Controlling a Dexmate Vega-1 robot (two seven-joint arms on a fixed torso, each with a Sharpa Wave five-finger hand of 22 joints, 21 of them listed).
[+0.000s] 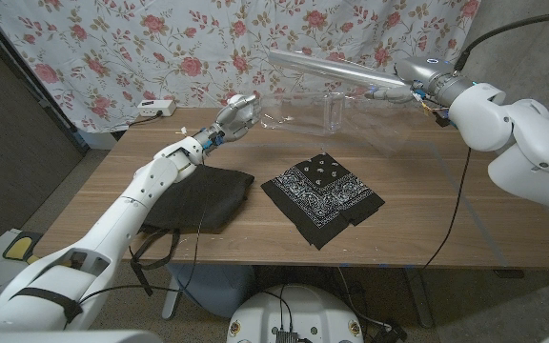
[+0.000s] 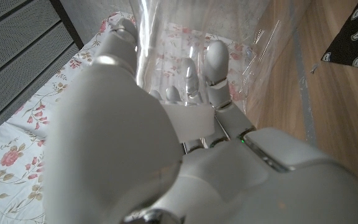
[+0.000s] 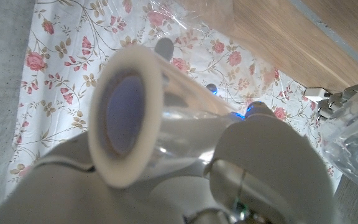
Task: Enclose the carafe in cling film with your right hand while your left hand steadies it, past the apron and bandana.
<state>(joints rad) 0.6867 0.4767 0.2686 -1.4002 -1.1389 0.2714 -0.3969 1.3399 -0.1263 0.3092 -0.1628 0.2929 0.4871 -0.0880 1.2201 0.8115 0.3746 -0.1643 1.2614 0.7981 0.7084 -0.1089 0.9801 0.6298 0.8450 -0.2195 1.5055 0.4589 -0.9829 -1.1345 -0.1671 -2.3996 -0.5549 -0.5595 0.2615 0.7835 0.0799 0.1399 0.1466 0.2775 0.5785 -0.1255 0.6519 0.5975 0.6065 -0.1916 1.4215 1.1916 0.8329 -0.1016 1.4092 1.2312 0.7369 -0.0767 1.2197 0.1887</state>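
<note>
Head view: our right hand grips the cling film roll above the carafe, film trailing to our left hand, which holds the carafe. Nearer than the carafe, bandana and apron lie on the wooden table; floral curtain behind.

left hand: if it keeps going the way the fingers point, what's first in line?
Likely the cling film stretched just ahead of the left hand. Depth is unclear.
</note>
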